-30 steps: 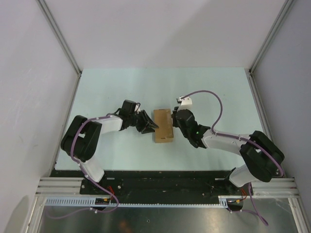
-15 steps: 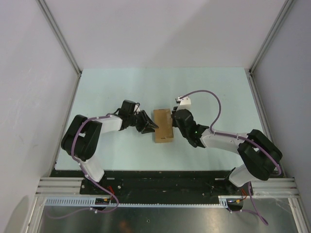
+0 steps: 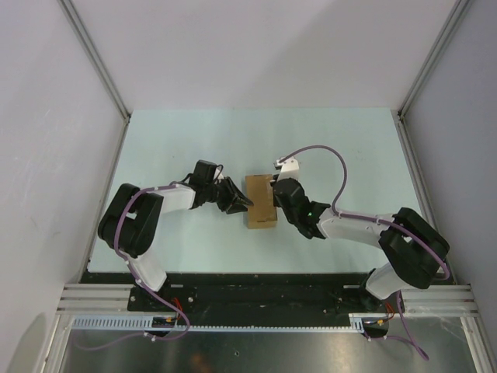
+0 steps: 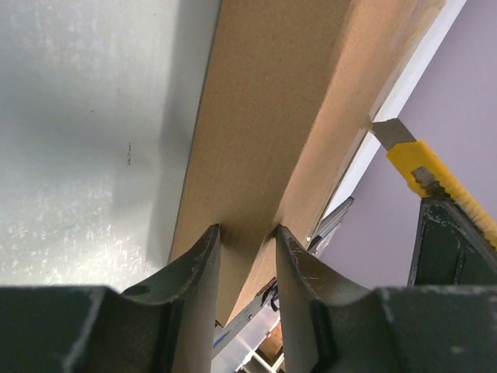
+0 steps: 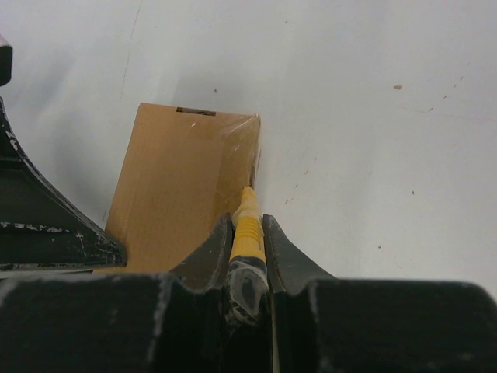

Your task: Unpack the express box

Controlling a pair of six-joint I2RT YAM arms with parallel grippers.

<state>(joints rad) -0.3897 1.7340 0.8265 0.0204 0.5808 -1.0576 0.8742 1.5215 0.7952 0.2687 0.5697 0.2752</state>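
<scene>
The express box (image 3: 261, 200), a flat brown carton, lies closed at mid-table. My left gripper (image 3: 242, 202) comes in low from the left. It is shut on the box's left side (image 4: 264, 140), one finger against the table side and one on top (image 4: 247, 231). My right gripper (image 3: 278, 194) is at the box's right edge, shut (image 5: 248, 221) on the yellow-and-black utility knife (image 5: 248, 203). The knife's tip touches the box's right long edge (image 5: 182, 186) near the taped corner. The knife (image 4: 431, 175) also shows past the box in the left wrist view.
The pale green table (image 3: 186, 140) is walled by white panels on three sides, with aluminium posts at the back corners. My left gripper's dark finger (image 5: 46, 233) shows at the box's far side in the right wrist view.
My right gripper has shifted slightly left with the knife, closer over the box's right edge. The left arm and the box have not moved.
</scene>
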